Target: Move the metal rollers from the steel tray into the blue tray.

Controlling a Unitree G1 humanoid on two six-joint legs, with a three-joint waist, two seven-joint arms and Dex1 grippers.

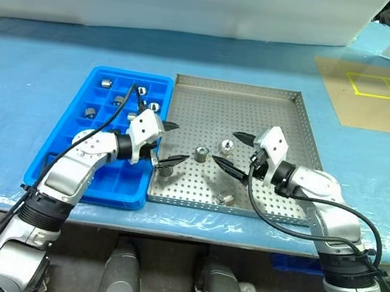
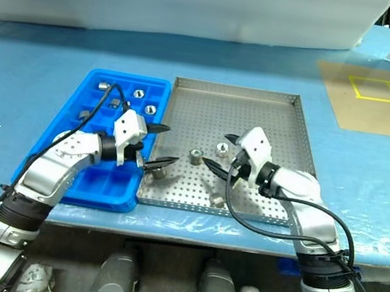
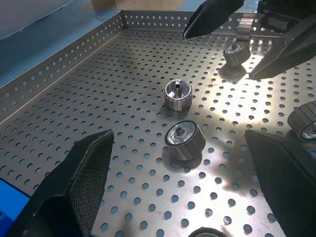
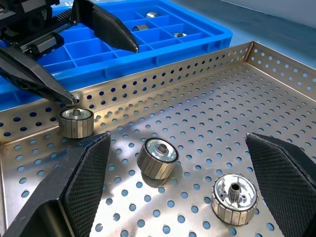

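Left eye view: several metal rollers already lie in the blue tray; five remain in the steel tray beside it, one hidden by the right hand. Left hand and right hand are open, empty.

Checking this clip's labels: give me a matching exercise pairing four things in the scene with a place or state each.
Things:
1. Left gripper
2. Bright blue plastic compartment tray
3. Grey perforated steel tray
4. Yellow taped rectangles

Places or states:
A. Holds five loose silvery metal rollers
B. On the tan mat at the far right
C. Open, over the steel tray's left edge
D. Left of the steel tray, rollers in its far compartments

Pairs: 1-C, 2-D, 3-A, 4-B
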